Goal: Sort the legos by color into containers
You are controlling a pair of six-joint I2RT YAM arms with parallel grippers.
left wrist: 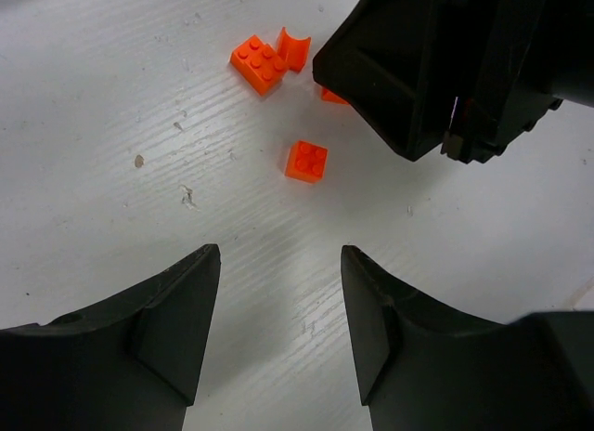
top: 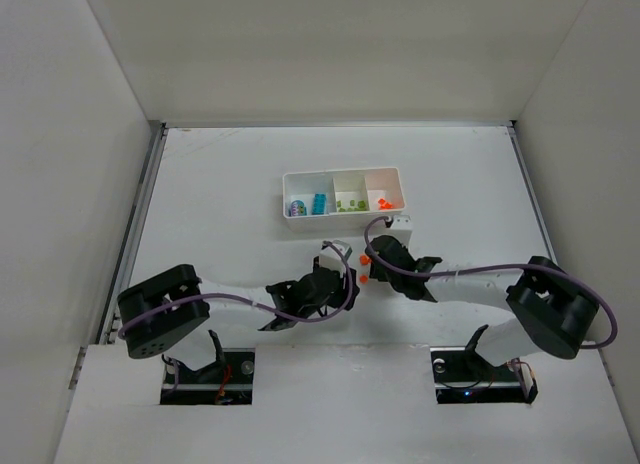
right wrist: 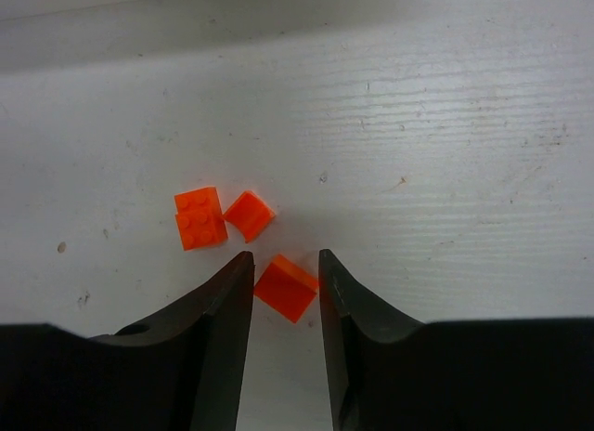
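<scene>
The white tray (top: 343,173) holds teal-blue legos (top: 318,204) in its left compartment, green ones (top: 350,205) in the middle and orange ones (top: 384,202) on the right. My right gripper (right wrist: 286,264) is low over the table, its jaws closed in on an orange lego (right wrist: 286,290) that touches both fingers. Two more orange legos (right wrist: 200,218) lie just beyond it, to the left. My left gripper (left wrist: 280,264) is open and empty over bare table, with an orange two-by-two lego (left wrist: 306,161) ahead of it. Both grippers meet in front of the tray (top: 350,264).
The right gripper's black body (left wrist: 445,69) fills the upper right of the left wrist view, close to the loose orange legos (left wrist: 259,63). White walls enclose the table on three sides. The tray stands just beyond both grippers.
</scene>
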